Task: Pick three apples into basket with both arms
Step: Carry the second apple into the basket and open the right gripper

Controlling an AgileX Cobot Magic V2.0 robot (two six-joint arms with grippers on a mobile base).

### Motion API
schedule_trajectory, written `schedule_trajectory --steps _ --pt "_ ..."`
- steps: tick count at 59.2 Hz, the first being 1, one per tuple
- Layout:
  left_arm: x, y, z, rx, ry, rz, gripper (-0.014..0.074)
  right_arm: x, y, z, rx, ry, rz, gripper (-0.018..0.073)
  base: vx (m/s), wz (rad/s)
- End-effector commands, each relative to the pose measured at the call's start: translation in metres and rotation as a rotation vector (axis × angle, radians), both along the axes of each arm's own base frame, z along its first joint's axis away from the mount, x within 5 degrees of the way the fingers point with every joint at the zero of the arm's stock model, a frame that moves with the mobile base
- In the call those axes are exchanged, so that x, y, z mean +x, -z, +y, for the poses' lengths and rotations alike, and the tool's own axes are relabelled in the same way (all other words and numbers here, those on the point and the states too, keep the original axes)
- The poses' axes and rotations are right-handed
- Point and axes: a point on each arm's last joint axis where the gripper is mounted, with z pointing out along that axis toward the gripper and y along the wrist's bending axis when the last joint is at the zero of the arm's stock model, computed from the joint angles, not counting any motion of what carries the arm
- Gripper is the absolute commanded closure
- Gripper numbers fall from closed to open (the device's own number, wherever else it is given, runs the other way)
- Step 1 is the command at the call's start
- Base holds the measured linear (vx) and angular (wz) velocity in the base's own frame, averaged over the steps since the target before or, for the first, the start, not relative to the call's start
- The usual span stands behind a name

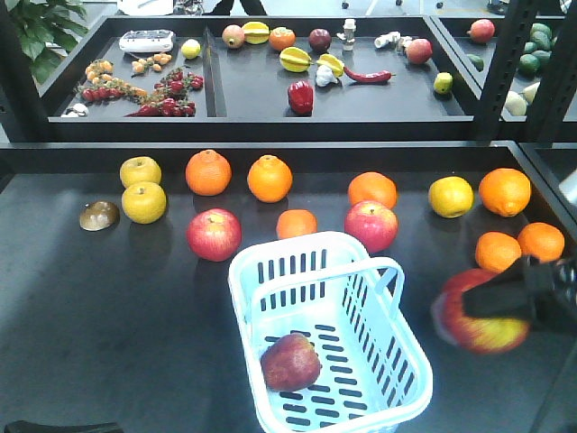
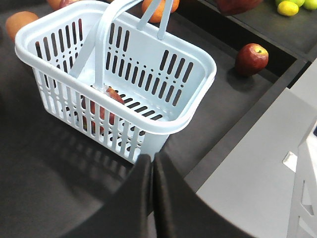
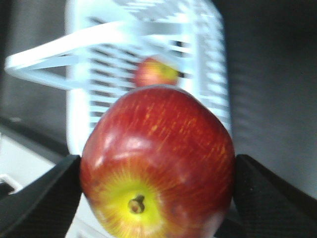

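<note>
right hand [image 3: 157, 196]: clamped on red apple [image 3: 158, 144], beside basket [image 1: 407, 356]. left hand [image 2: 152, 166]: closed tight, nothing held. basket holds second apple [image 1: 290, 362].

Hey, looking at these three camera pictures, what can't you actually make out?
Front view: the held apple is motion-blurred, the right arm behind it cut off by the right edge.
Left wrist view: the basket's slotted wall half hides the apple inside.
Right wrist view: the held apple fills the right claw, blocking the surface below; the basket is blurred.
</note>
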Motion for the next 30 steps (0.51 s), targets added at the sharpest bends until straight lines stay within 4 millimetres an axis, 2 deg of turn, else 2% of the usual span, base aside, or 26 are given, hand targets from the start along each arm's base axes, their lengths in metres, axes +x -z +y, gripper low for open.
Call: schedule_trajectory --steps 1,8,14,21,30 --pt "0.004 -0.011 0.000 -0.058 -0.041 -0.031 0.0603 -0.016 -0.012 0.017 0.167 -0.058 -0.117 0.0564 0.00 0.00" --pt "0.004 -0.011 0.000 -0.059 -0.042 -0.032 0.0603 -0.020 0.001 0.030 0.213 -0.078 -0.136 0.0564 0.00 0.00" --pt "0.004 -0.011 0.000 -0.059 -0.042 -0.032 0.0603 -0.020 0.007 0.051 0.193 -0.116 -0.156 0.0564 0.00 0.00" --pt "0.004 -0.011 0.000 -0.059 -0.042 -0.032 0.0603 -0.015 0.011 0.079 0.102 -0.143 -0.235 0.0563 0.00 0.00" --pt "0.004 -0.011 0.000 -0.058 -0.041 -0.031 0.0603 -0.003 0.027 0.105 -0.018 -0.123 -0.294 0.0532 0.00 0.00"
